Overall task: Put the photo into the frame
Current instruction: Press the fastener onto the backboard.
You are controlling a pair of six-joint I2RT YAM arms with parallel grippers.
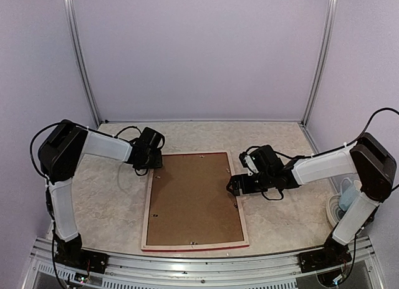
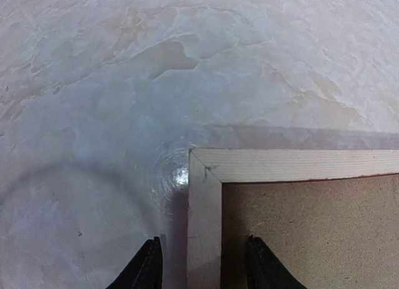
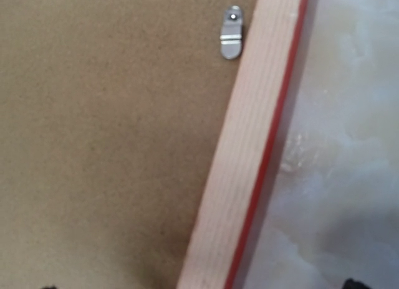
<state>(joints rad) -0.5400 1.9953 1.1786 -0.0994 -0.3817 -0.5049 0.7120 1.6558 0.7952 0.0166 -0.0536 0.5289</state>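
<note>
the left gripper (image 2: 204, 267) is released, its jaws half apart and straddling the upper-left rail of the frame (image 1: 148, 208) with a gap on each side, probably to nudge or steady it. the right gripper (image 1: 237, 185) is spread wide over the right rail, near a metal tab (image 3: 231, 41). the frame lies face down at the centre of the table (image 1: 106, 195), with the backing board (image 1: 193, 198) seated in it. the photo is not visible.

Marbled beige table (image 1: 112, 195), lilac walls (image 1: 199, 52), alu posts (image 1: 81, 58).

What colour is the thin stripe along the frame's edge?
Red, on the frame, clearest in right wrist view.
</note>
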